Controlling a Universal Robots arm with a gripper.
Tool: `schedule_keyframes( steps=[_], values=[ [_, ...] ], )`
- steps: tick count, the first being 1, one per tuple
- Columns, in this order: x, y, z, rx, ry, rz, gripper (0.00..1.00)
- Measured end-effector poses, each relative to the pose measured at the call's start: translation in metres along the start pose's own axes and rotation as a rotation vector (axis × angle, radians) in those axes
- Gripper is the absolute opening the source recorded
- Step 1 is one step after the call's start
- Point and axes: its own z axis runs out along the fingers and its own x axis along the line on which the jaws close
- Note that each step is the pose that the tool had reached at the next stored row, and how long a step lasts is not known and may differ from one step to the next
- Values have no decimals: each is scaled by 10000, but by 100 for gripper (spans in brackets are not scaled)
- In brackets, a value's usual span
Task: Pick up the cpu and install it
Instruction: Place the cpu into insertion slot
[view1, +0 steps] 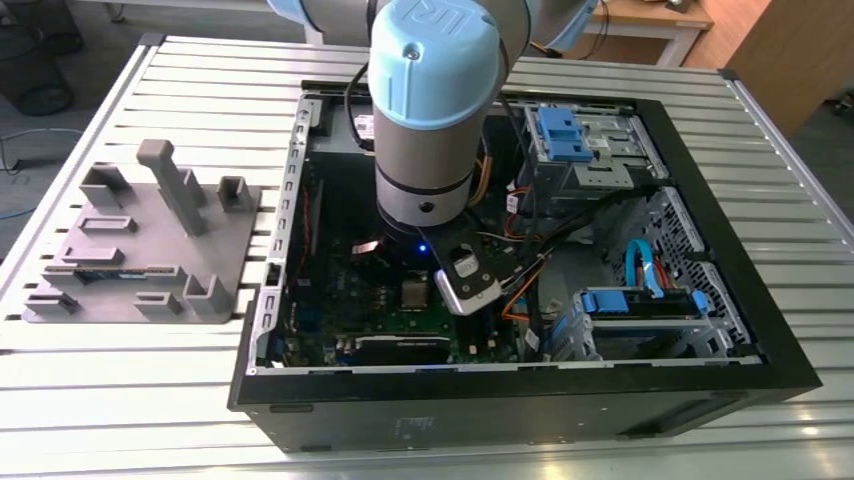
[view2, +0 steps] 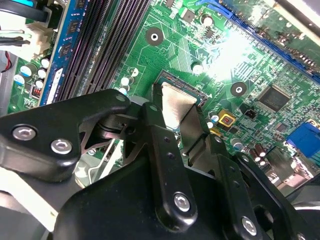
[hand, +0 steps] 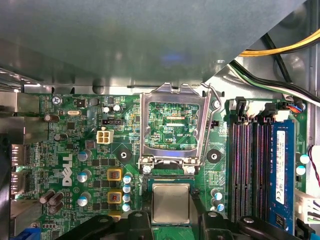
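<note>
Reaches down with the arm (view1: 427, 120) into an open computer case (view1: 534, 405) on the slatted metal desk (view1: 134, 400). Grips the cpu (view2: 176, 107) in the claw (view2: 177, 102), clamped tight, with a black finger (view2: 155, 130) pressed on each side of the little silvery square. Shows this in both wrist views. Holds the cpu right at the socket (view2: 182, 81) on the green motherboard (hand: 70, 150). Cannot tell whether sitting in the socket or just above it. Just beside the cpu, flipped up and wide open, the shiny metal socket frame (hand: 145, 125), with green board seen through its middle. Near the socket, rows of long black memory slots (hand: 245, 170) and one blue memory stick (hand: 281, 170). Yellow, black and white wires (hand: 280, 48) along the case wall past the slots. On the desk at the exterior view's left, just beside the case, a grey plastic block (view1: 134, 250) with tall posts.
</note>
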Motion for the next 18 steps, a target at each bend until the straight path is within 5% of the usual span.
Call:
schedule_keyframes(
  steps=[18],
  values=[
    [-1,1,-31,7,-1,0,38]
  ],
)
